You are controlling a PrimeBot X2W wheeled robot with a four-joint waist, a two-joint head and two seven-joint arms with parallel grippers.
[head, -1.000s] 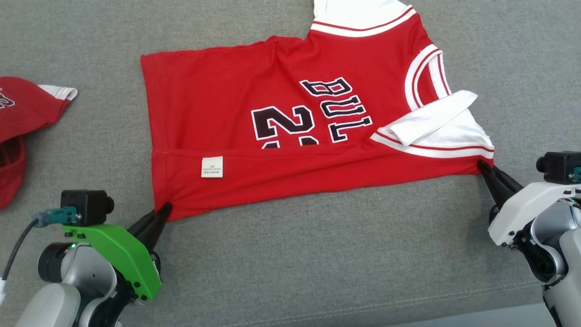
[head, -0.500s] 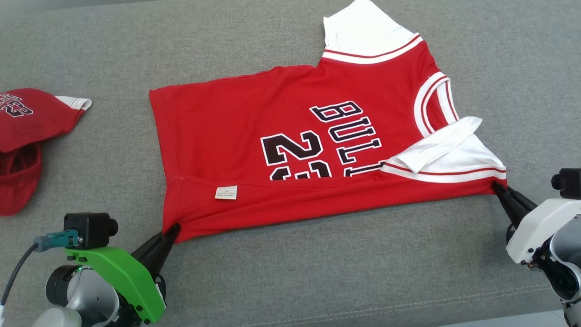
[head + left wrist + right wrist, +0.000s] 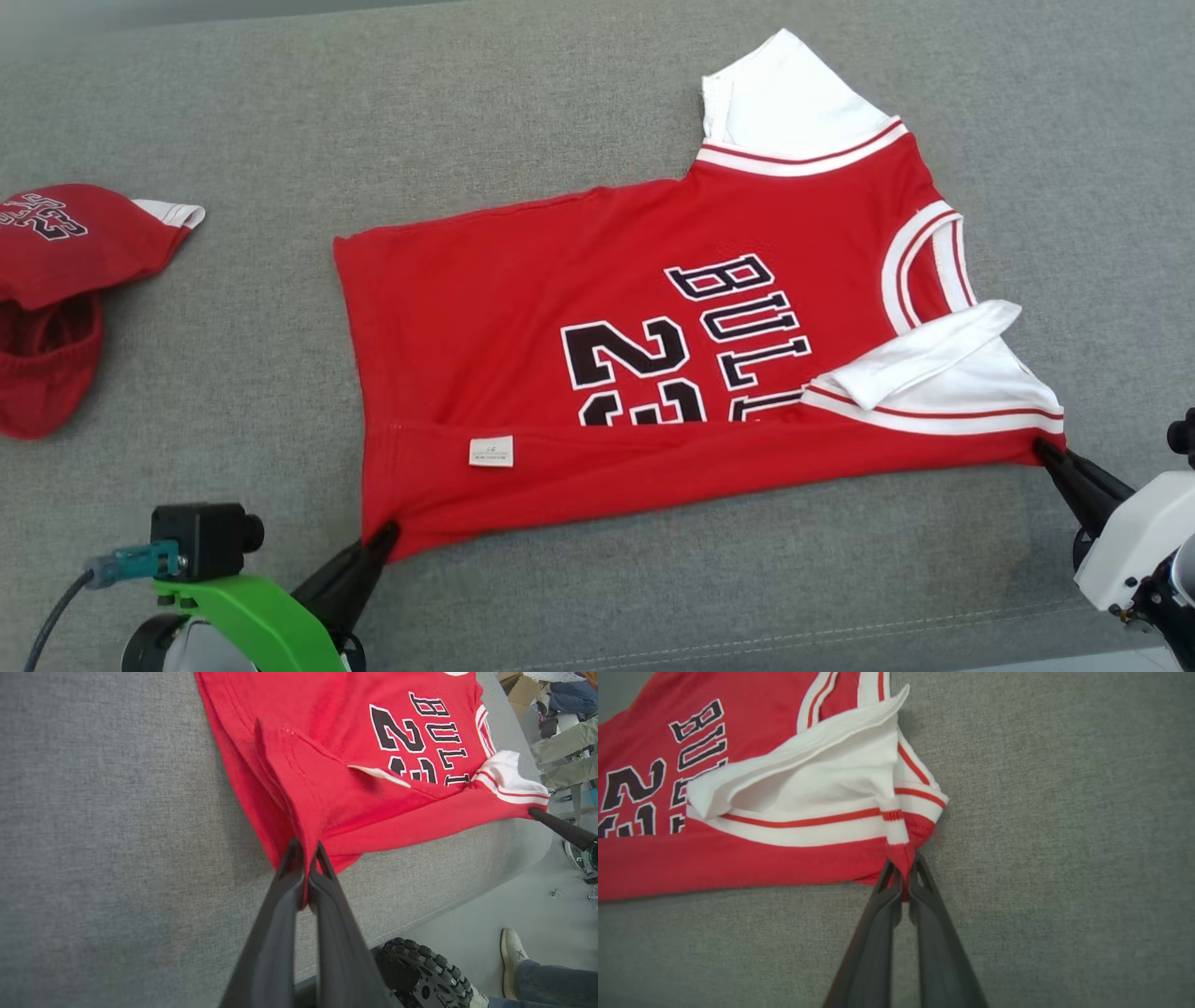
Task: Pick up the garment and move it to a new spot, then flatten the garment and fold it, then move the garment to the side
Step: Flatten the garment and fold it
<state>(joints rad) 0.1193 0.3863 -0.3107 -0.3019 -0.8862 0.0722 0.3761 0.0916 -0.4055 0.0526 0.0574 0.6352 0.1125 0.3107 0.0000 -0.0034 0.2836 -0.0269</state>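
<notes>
The garment (image 3: 523, 317) is a red jersey with white sleeves and black lettering, spread sideways on the grey cushion, its near long edge folded up over the front. My left gripper (image 3: 387, 534) is shut on the garment's near hem corner; the left wrist view shows red cloth (image 3: 327, 793) pinched between the fingers at my left gripper (image 3: 306, 851). My right gripper (image 3: 1044, 450) is shut on the near corner under the white sleeve, seen up close in the right wrist view as my right gripper (image 3: 902, 864) clamping the garment (image 3: 738, 858). The cloth is taut between both grips.
A second red garment (image 3: 56, 280) lies crumpled at the left. The grey cushion (image 3: 653, 579) has bare room in front and behind. Its front edge runs near the bottom. In the left wrist view a wheel (image 3: 420, 975) and a person's foot (image 3: 511, 952) are on the floor.
The view has shifted a little, and the grippers have drawn the jersey toward the cushion's front edge. Both grippers keep their hold on the same corners, and the folded near strip looks slightly narrower.
</notes>
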